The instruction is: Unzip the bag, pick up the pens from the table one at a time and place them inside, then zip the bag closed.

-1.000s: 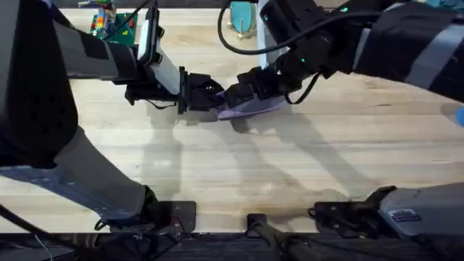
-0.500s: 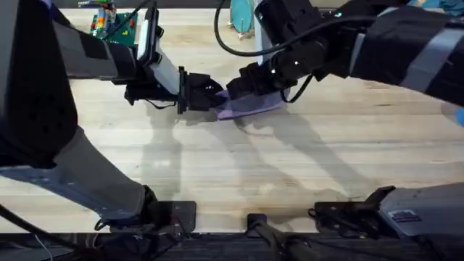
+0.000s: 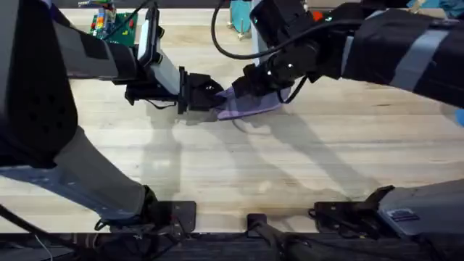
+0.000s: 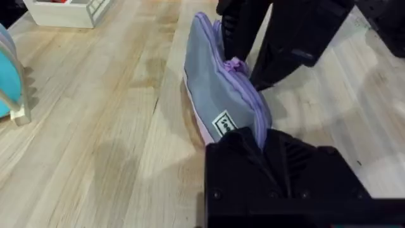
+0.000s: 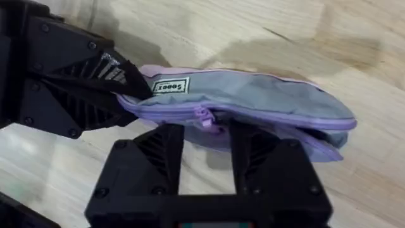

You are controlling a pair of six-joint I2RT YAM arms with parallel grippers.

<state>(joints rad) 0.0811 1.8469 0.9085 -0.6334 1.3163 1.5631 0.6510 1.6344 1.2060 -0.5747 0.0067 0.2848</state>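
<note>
The lavender bag (image 3: 252,107) lies on the table (image 3: 217,174), a little behind its middle. My left gripper (image 3: 210,95) is shut on the bag's left end, which the left wrist view shows pinched between the fingers at the label (image 4: 226,124). My right gripper (image 3: 243,85) hovers over the bag's top edge with its black fingers (image 5: 161,149) apart. The zipper pull (image 5: 204,117) sits between their tips, about a third of the way along the bag (image 5: 253,101) from the held end. The pens are out of view.
A teal object (image 3: 240,14) stands at the table's far edge behind the bag. A box of coloured items (image 3: 110,25) sits at the back left. The near half of the tabletop is bare wood.
My right gripper has shifted slightly farther back along the bag's top edge. The left gripper has held still on the bag's end.
</note>
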